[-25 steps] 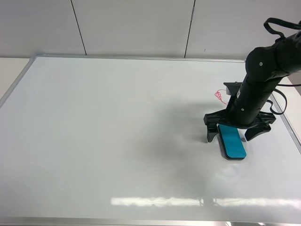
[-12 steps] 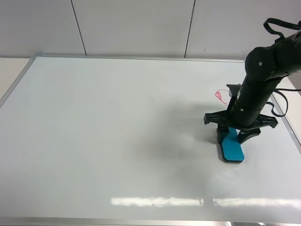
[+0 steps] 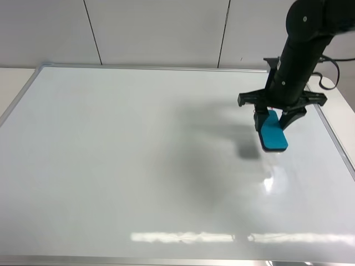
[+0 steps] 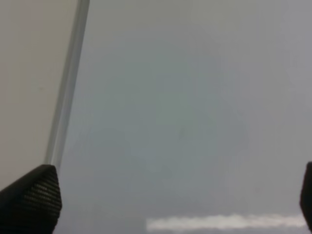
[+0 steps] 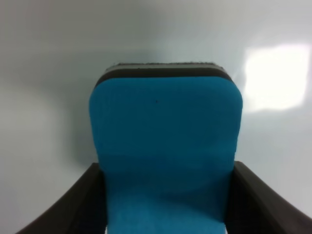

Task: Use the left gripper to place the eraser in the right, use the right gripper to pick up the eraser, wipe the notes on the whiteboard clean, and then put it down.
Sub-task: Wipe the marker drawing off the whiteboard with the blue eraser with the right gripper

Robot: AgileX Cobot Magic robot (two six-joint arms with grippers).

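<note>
Right wrist view showed the right gripper (image 5: 165, 204) closed on both long sides of the eraser (image 5: 165, 126), judged light, stiff-bodied, soft-felted underneath and best gripped there.

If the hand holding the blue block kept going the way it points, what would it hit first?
The whiteboard: the right hand points down at it, and the eraser it grips sticks out ahead, so the eraser's end would likely touch first. The gap is hard to judge.

Bright, even overhead light. Soft shadow (image 3: 248, 149) on whiteboard (image 3: 138, 138) just beside right hand (image 3: 272, 122); glare streak (image 3: 183, 237) well apart from it. Left wrist view dim, blurred.
</note>
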